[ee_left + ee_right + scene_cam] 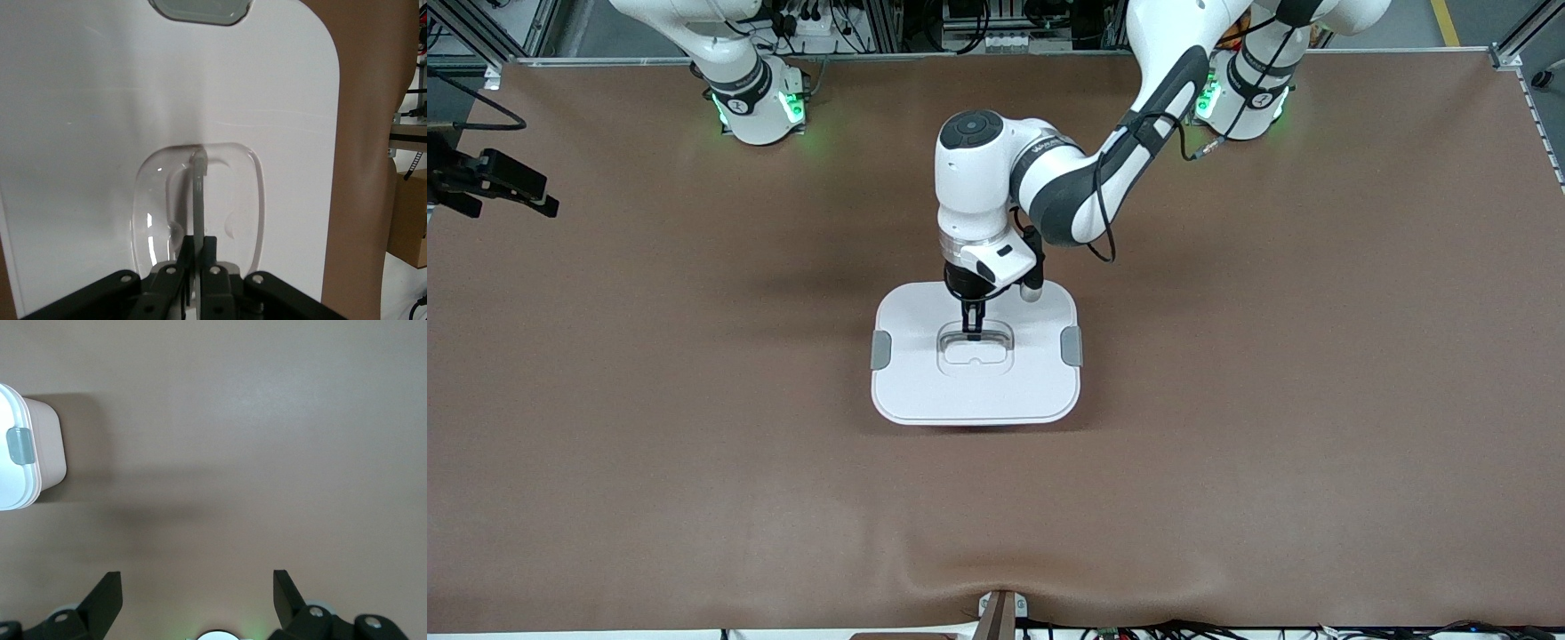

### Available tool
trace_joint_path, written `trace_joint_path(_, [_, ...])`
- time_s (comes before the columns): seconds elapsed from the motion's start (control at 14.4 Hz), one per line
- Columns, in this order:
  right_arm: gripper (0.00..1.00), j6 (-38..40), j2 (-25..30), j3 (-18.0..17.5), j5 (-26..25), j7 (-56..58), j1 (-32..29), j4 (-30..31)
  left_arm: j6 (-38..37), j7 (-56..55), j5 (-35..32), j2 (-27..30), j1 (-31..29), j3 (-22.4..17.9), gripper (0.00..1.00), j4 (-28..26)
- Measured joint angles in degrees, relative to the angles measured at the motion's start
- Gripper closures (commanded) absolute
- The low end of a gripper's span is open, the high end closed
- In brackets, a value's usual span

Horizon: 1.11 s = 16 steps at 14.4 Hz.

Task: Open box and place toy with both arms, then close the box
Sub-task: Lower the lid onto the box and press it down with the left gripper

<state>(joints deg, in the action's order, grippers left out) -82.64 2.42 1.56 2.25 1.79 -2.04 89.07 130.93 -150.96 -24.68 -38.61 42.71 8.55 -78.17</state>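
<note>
The box [925, 382] stands in the middle of the table, its flat white lid on it and a grey clip [880, 349] at each end. My left gripper [972, 333] comes down at a slant into the lid's recess and is shut on the thin grey handle [199, 193], which runs between its fingers [199, 241]. My right gripper [197, 583] waits open over bare table toward the right arm's end, nothing between its fingers. Its wrist view catches one end of the box, the pink tub [47, 447] under the white lid. The toy is out of view.
My right gripper [489, 182] juts in at the table's edge at the right arm's end. A small mount [996, 613] sits at the table edge nearest the front camera. The brown table cover [1272, 400] spreads wide around the box.
</note>
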Motion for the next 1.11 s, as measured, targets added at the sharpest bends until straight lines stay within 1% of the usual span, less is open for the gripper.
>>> trace_joint_path(1.11, [0.0, 0.0, 0.0, 0.0, 0.0, 0.0, 0.0, 0.0, 0.1, 0.0, 0.0, -0.6, 0.8, -0.1, 1.0, 0.1])
